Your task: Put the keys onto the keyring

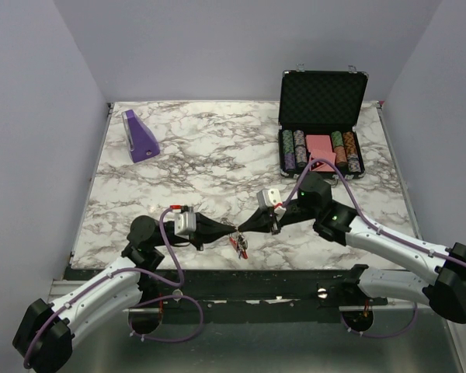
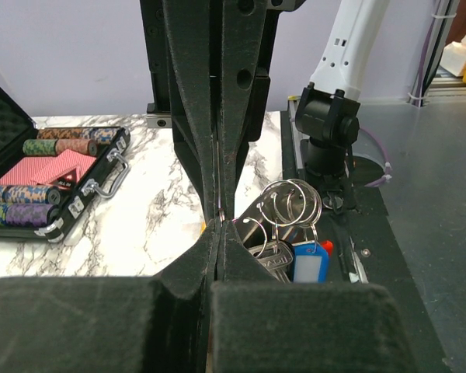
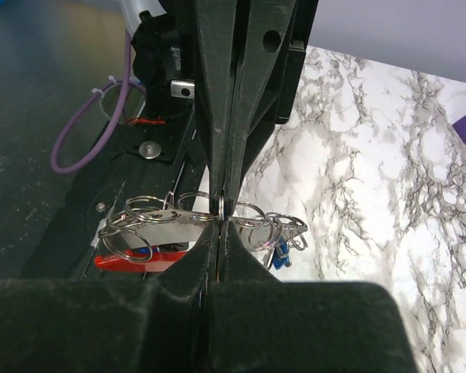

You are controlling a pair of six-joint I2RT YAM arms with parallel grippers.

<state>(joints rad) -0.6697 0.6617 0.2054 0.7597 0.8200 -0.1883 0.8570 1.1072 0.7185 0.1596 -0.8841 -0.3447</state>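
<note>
Only the wrist views resolved the keyring (image 3: 171,217) into steel loops, a red piece (image 3: 132,260) and blue-headed keys (image 2: 309,262). From above it was a speck at the table's (image 1: 202,155) 6 o'clock edge. The left gripper (image 2: 220,231) and right gripper (image 3: 220,231) met tip to tip, each pinched tight on one thin loop. At 1 o'clock an open case (image 1: 322,97) held rows of poker chips (image 1: 295,148) and red cards (image 1: 320,145).

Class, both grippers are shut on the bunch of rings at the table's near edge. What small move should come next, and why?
Probably open the left gripper, now that the right gripper has closed on the keyring. Both are shut tip to tip on its thin wire, the blue-headed key just beside them.
</note>
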